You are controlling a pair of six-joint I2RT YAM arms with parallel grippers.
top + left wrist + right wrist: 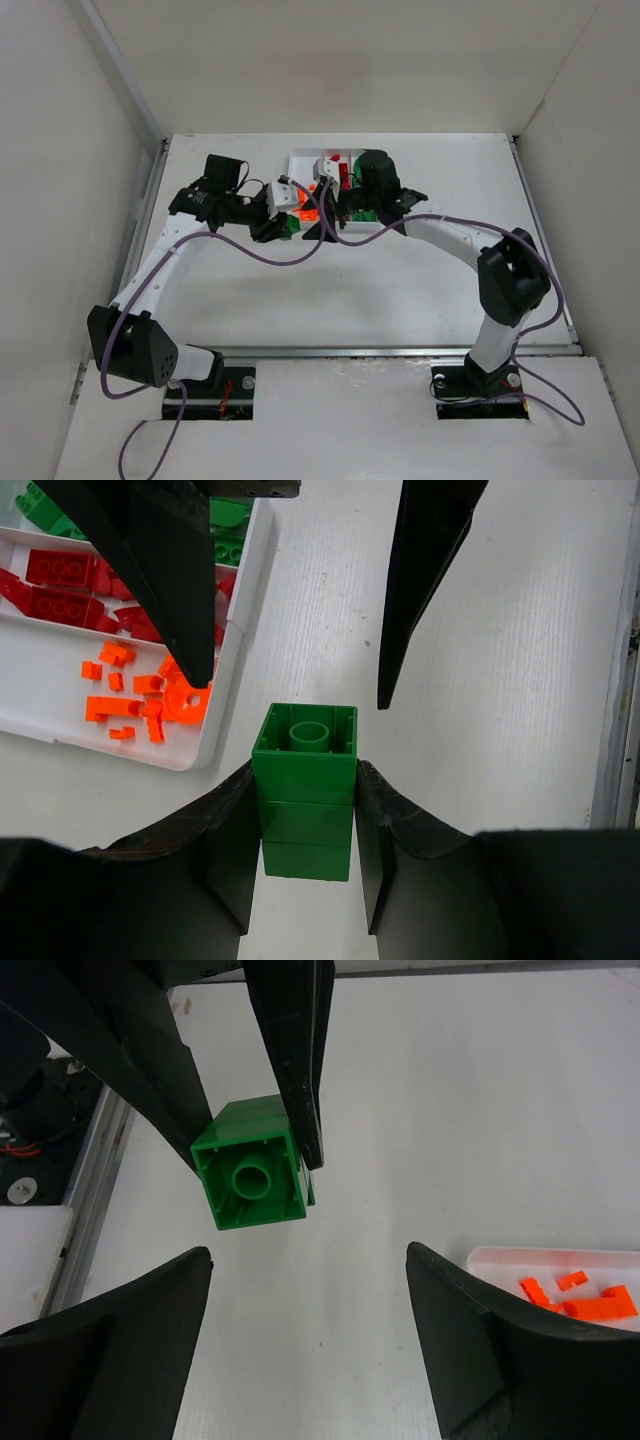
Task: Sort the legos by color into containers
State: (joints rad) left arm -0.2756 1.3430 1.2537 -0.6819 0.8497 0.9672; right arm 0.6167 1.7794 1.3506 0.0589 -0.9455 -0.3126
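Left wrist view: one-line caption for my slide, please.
Left hand grips a green lego beside the white tray, facing the open right hand.

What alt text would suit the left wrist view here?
A green lego block sits clamped between the left fingers, with the right fingers spread open beyond it. At upper left, a white tray holds orange legos, red legos and green legos in separate compartments.

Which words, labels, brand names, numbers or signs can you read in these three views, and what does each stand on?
None can be read. The green brick clamped in the left gripper, the white tray and the table show no print in any view.
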